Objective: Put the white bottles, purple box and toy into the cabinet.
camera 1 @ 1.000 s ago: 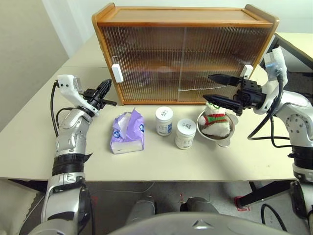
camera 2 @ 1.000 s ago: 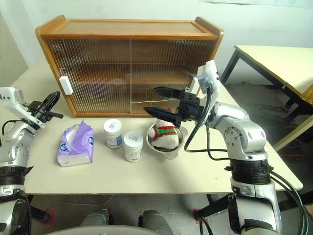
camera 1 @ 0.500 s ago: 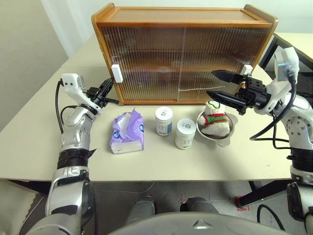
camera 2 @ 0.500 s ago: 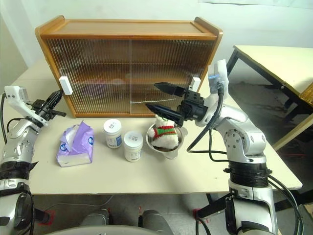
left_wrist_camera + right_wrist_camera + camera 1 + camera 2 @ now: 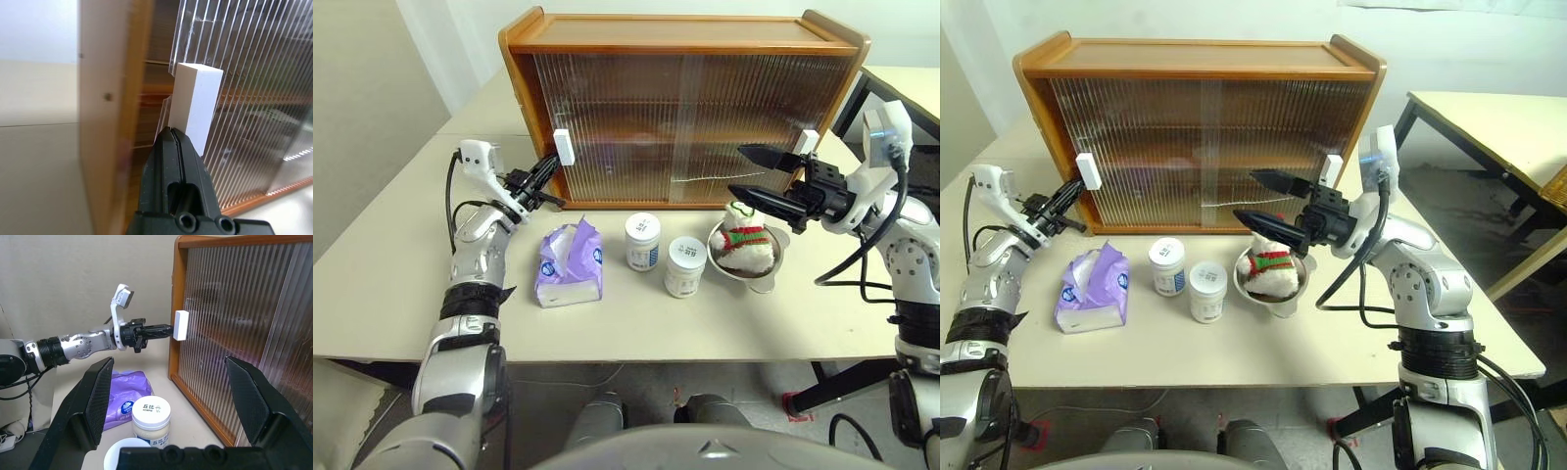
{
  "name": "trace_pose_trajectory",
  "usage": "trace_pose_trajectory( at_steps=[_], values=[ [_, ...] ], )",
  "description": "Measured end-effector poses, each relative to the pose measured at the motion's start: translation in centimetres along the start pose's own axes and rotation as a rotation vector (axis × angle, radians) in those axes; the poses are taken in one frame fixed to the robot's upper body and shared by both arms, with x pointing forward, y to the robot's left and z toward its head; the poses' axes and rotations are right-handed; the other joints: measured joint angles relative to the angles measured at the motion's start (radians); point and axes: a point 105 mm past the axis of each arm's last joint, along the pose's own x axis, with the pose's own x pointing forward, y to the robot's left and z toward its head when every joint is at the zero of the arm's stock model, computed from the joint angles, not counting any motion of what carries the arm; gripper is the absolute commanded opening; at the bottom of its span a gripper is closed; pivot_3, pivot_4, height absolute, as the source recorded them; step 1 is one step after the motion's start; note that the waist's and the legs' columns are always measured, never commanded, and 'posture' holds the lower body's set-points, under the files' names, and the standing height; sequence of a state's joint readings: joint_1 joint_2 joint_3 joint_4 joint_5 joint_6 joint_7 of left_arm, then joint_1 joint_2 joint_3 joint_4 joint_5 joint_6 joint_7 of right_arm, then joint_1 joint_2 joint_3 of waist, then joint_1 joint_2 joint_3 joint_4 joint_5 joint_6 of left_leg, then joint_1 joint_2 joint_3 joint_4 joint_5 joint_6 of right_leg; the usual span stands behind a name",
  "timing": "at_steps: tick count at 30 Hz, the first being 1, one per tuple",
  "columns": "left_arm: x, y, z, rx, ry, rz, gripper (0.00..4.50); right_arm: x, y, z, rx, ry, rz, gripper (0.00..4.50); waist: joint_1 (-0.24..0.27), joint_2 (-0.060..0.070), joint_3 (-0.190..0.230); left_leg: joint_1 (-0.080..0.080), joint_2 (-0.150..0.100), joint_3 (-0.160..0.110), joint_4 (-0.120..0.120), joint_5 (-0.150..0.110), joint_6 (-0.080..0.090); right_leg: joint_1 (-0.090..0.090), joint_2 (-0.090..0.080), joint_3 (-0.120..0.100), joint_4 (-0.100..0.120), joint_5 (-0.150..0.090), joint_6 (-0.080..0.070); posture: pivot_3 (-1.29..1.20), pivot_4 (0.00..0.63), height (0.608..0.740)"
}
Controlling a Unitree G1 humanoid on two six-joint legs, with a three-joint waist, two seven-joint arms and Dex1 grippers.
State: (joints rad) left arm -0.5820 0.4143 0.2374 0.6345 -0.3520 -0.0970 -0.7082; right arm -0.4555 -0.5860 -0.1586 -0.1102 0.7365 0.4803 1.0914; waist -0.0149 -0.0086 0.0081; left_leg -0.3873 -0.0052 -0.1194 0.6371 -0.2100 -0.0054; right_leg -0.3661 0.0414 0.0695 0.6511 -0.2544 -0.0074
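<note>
Here the cabinet [image 5: 683,108] stands at the back of the table [image 5: 372,264], and its left sliding door [image 5: 617,127] sits a little way in from the left side frame, leaving a narrow gap there. The white handle [image 5: 564,147] on that door is at the door's left edge. The left gripper [image 5: 548,174] has its two black fingers pressed together, holding nothing, and their tips rest against the side of that handle; the left wrist view shows the shut fingertips [image 5: 171,139] right at the white block [image 5: 195,110], with the wooden frame just beside them. A second white handle [image 5: 807,141] sits near the cabinet's right end.

In front of the cabinet, on the table, the things lie in a row. The purple box [image 5: 568,262] is furthest left, with white tissue poking out of its top. Just to its right stand the two white bottles, one [image 5: 641,241] slightly further back and the other [image 5: 685,266] nearer the table's front edge, close together but apart. To the right of them the toy [image 5: 745,241] sits in a steel bowl [image 5: 766,275].

The right gripper [image 5: 751,174] hangs above the toy and bowl with its fingers spread wide, one above the other, pointing left and gripping nothing.
</note>
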Motion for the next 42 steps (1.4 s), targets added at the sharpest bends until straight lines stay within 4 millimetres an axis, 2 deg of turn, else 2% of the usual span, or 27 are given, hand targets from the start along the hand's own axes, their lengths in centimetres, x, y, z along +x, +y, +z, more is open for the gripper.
trace_pose_trajectory(
  at_steps=[13, 18, 28, 36, 42],
  values=[
    [3.2, -3.1, 0.2, 0.0, 0.018, -0.16, 0.04, 0.0, 0.0, 0.0, 0.0, -0.001, -0.003, 4.5, 0.0, 0.0, 0.0, -0.002, 0.0, 0.0, 0.002, -0.001, 0.002, 0.0, 0.0, 0.0, -0.001, 0.0, 0.003, -0.1, 0.0, 0.74],
    [5.0, -6.0, 0.3, -0.004, 0.021, -0.281, 0.04, 0.0, -0.1, 0.0, 0.001, -0.002, -0.01, 4.5, -0.002, 0.0, 0.0, -0.004, -0.001, 0.0, 0.005, -0.002, 0.004, 0.0, -0.001, 0.0, -0.001, 0.0, 0.005, -0.11, 0.0, 0.74],
    [7.3, -10.1, 0.1, -0.028, 0.031, -0.415, 0.04, -0.3, -0.2, 0.0, -0.001, -0.004, -0.029, 4.5, -0.01, 0.0, 0.0, -0.005, -0.001, 0.002, 0.006, -0.004, 0.006, 0.0, -0.002, 0.001, -0.002, 0.0, 0.011, -0.13, 0.0, 0.74],
    [7.8, -11.2, -0.6, -0.023, 0.058, -0.448, 0.04, -0.3, -0.3, 0.1, -0.007, -0.005, -0.039, 4.5, -0.018, 0.0, 0.0, -0.005, -0.002, 0.004, 0.007, -0.004, 0.008, 0.0, -0.002, 0.002, -0.002, 0.0, 0.013, -0.14, 0.0, 0.74],
    [8.0, -11.3, -0.3, -0.017, 0.05, -0.456, 0.04, -0.3, -0.3, 0.1, -0.009, -0.002, -0.046, 4.5, -0.018, 0.0, 0.0, -0.005, -0.004, 0.005, 0.008, -0.005, 0.01, 0.0, -0.002, 0.003, -0.002, -0.001, 0.015, -0.14, 0.0, 0.74]
  ],
)
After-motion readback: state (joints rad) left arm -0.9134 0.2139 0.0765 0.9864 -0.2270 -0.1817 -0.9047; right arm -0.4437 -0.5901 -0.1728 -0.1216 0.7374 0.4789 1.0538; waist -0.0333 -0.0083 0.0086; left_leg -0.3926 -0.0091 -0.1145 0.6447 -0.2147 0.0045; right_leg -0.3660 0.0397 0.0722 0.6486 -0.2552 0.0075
